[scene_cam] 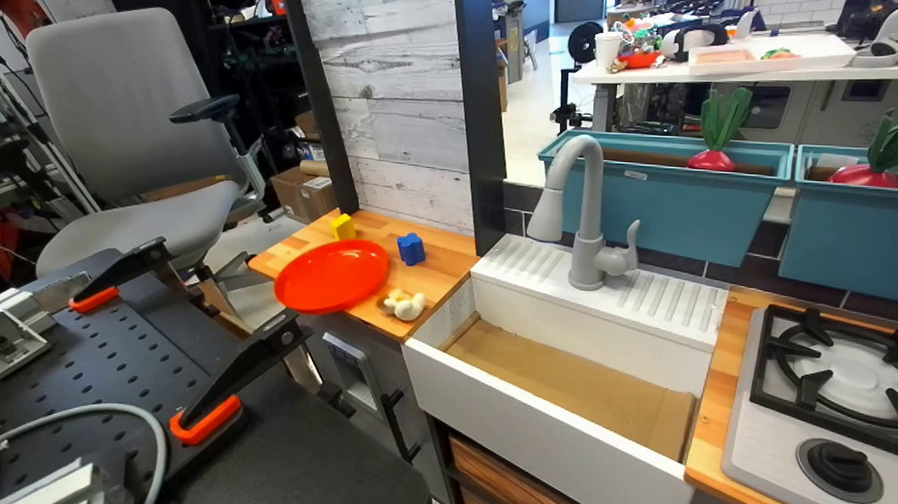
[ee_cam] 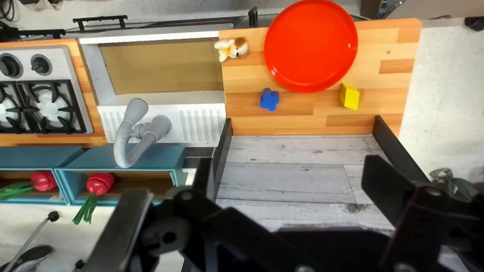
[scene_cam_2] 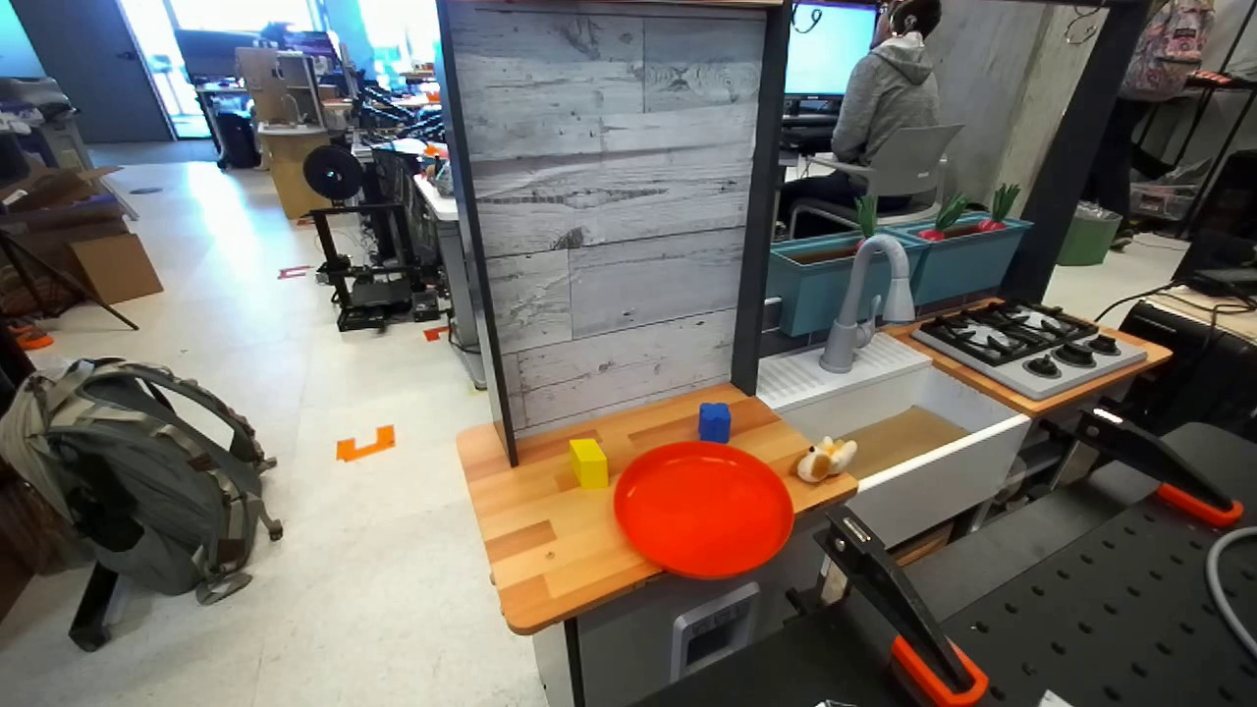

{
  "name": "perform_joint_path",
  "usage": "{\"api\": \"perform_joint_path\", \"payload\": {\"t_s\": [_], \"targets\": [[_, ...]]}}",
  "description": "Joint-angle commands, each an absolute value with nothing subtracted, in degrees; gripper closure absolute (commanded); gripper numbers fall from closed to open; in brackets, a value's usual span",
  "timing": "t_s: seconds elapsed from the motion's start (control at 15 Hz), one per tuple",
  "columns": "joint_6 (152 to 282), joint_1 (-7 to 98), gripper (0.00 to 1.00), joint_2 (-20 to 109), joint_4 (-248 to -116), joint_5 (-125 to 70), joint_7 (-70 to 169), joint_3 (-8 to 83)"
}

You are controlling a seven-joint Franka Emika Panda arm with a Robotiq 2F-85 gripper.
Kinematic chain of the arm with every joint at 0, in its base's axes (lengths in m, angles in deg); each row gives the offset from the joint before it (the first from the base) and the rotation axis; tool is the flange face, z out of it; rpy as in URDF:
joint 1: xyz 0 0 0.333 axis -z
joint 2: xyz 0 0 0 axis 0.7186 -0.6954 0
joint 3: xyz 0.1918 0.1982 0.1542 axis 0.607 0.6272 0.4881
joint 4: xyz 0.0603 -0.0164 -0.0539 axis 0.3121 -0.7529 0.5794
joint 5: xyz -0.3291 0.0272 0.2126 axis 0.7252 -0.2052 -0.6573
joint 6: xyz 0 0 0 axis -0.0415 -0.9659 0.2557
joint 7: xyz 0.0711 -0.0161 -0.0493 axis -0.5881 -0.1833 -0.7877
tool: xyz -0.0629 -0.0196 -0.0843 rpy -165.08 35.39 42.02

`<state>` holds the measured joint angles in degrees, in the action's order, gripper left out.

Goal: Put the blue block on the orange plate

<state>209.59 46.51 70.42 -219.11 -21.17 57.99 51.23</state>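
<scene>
The blue block (scene_cam: 411, 249) is small and flower-shaped. It stands on the wooden counter beside the orange plate, not touching it; it also shows in an exterior view (scene_cam_2: 715, 422) and in the wrist view (ee_cam: 269, 99). The orange plate (scene_cam: 332, 276) is round, shallow and glossy, bare, and overhangs the counter's front edge; it also shows in an exterior view (scene_cam_2: 703, 509) and in the wrist view (ee_cam: 311, 45). My gripper (ee_cam: 287, 166) is open with nothing between its fingers. In the wrist view the block and plate lie beyond the fingertips. The gripper is out of both exterior views.
A yellow block (scene_cam_2: 589, 463) and a small plush toy (scene_cam_2: 825, 460) flank the plate. A tall wood-patterned panel (scene_cam_2: 609, 196) rises behind the counter. The sink (scene_cam: 547, 438) with a grey faucet (scene_cam: 589, 205) adjoins it, then a stove (scene_cam: 841, 375). Teal planters (scene_cam: 663, 208) hang behind.
</scene>
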Motion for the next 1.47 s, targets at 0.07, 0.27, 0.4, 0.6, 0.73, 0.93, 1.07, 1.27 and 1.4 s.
{"api": "perform_joint_path", "payload": {"t_s": [0.07,0.27,0.4,0.6,0.73,0.93,1.07,1.27,1.4], "targets": [[214.7,45.9,0.00,61.5,-219.2,-15.1,57.8,48.8],[218.3,45.7,0.00,54.8,-217.9,-15.9,55.9,46.9],[221.4,45.6,0.00,49.5,-216.3,-17.5,54.9,45.9],[227.0,45.5,0.00,40.6,-212.9,-18.8,55.0,44.4],[229.6,45.7,0.00,34.4,-209.6,-21.8,54.9,43.9],[233.0,46.0,0.00,25.7,-204.1,-27.4,55.2,43.7],[233.9,45.7,0.00,21.0,-200.5,-29.7,55.4,43.6],[234.5,45.2,0.00,14.9,-194.9,-31.3,55.6,43.4],[234.3,44.9,0.00,11.7,-191.5,-31.8,55.9,43.2]]}}
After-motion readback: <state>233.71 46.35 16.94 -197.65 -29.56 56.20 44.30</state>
